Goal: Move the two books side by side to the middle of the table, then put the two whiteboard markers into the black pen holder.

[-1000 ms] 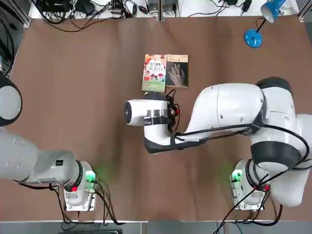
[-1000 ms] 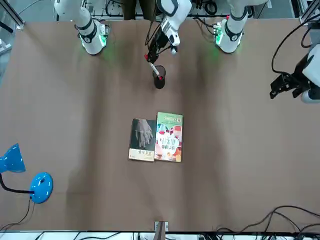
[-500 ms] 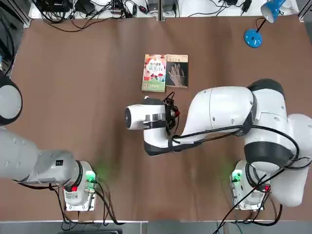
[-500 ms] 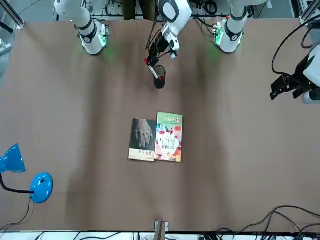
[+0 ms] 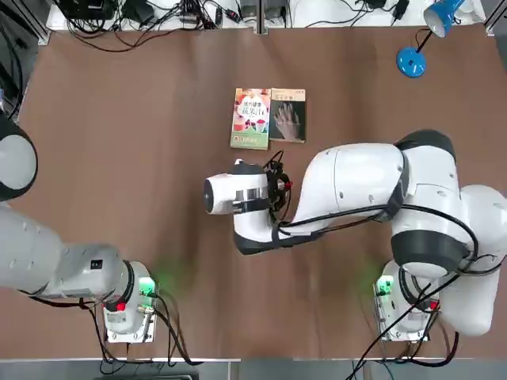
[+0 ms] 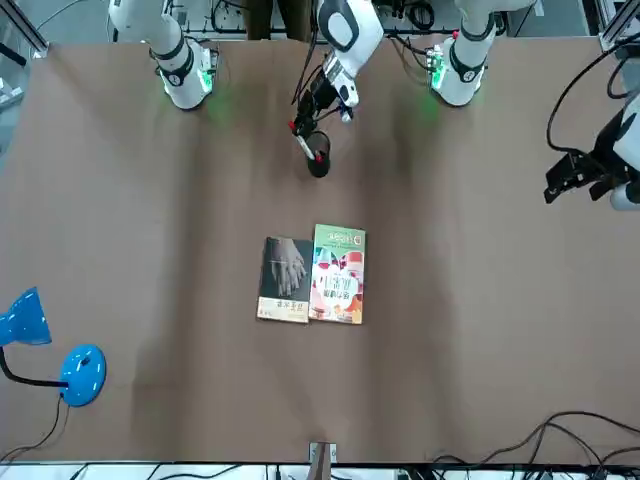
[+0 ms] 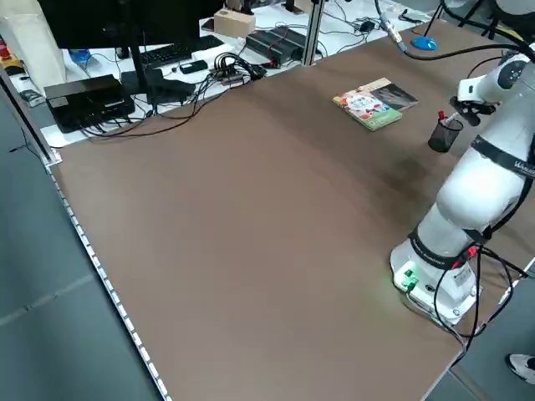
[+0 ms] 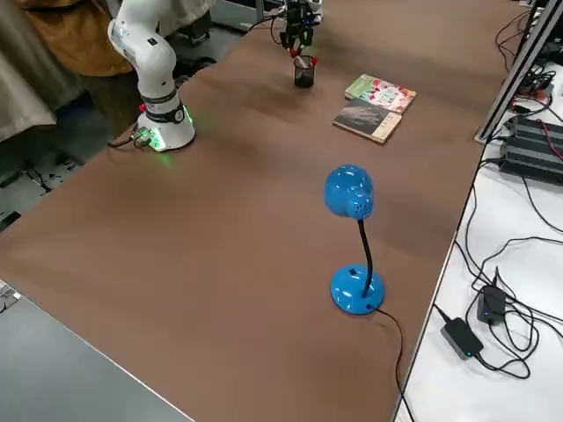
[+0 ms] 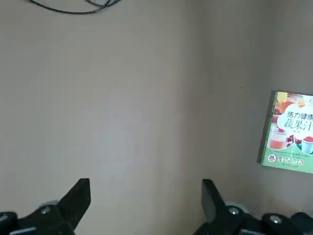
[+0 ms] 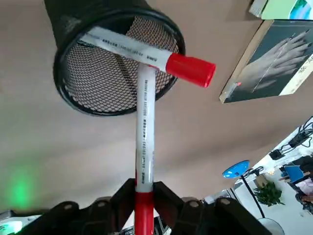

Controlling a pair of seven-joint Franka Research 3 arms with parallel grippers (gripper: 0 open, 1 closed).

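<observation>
Right wrist view: marker over holder

A blue desk lamp is standing on the brown desk. Farther back, two books are lying side by side, touching. A black pen holder is sitting near them, with the right gripper hanging just above it.

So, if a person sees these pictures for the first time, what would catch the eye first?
Probably the right tool, shut on a whiteboard marker whose tip enters the black pen holder, where another marker already leans on the rim. Next, the two books lying side by side mid-table, just beyond the holder. The blue desk lamp stands at a far corner.
</observation>
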